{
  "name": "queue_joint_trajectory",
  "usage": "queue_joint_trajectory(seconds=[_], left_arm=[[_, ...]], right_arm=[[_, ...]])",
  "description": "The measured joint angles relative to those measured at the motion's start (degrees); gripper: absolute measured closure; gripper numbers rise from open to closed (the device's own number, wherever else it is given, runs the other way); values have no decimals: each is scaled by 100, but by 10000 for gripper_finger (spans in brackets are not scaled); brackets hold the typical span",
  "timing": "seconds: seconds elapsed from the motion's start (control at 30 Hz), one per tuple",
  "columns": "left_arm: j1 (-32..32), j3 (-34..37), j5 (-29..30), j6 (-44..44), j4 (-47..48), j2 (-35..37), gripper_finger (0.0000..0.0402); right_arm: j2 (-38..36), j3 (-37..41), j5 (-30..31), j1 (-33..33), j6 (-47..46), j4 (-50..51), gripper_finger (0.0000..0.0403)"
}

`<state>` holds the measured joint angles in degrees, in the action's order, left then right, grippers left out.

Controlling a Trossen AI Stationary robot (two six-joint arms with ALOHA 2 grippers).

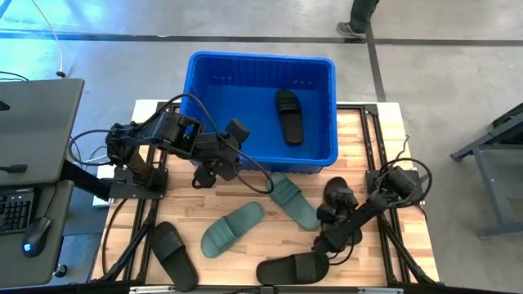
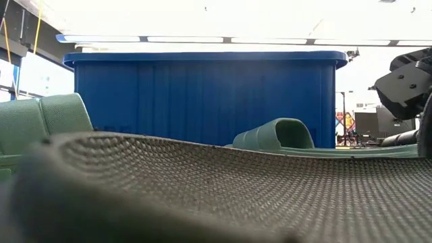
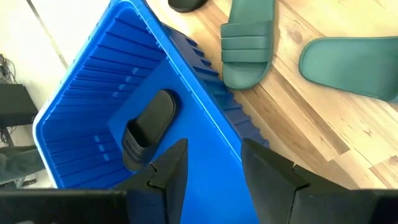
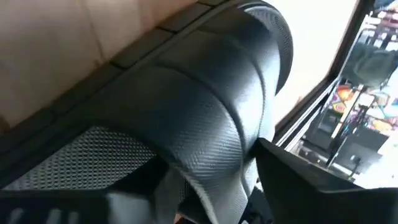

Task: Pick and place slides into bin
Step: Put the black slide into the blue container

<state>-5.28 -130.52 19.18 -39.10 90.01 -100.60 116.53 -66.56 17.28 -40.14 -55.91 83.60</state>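
1 black slide [image 1: 288,116] in bin [image 1: 204,90] — 3 black, 2 green on table; right gripper [image 1: 331,233] straddles one.

Glossy ribbed blue plastic bin [image 1: 319,159], matt dimpled rubber slides [image 1: 231,228], pale planked wood table [image 1: 245,196].

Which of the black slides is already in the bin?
The black rubber slide lying alone on the floor of the bright blue plastic bin; the other black ones are on the wooden table.
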Motion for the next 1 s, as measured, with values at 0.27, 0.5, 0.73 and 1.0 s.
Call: queue_joint_trajectory(seconds=[0.27,0.5,0.73,1.0], left_arm=[[0,-1,-2,1,1,0,263],[0,-2,-4,1,0,0,263],[0,0,-5,1,1,0,263],[0,-2,-4,1,-15,0,263]], right_arm=[[5,-362,-312,23,-457,182,388],[7,-1363,52,-242,-1240,245,398],[7,-3142,1478,-636,-1419,369,400],[7,-4581,4972,-680,60,612,401]])
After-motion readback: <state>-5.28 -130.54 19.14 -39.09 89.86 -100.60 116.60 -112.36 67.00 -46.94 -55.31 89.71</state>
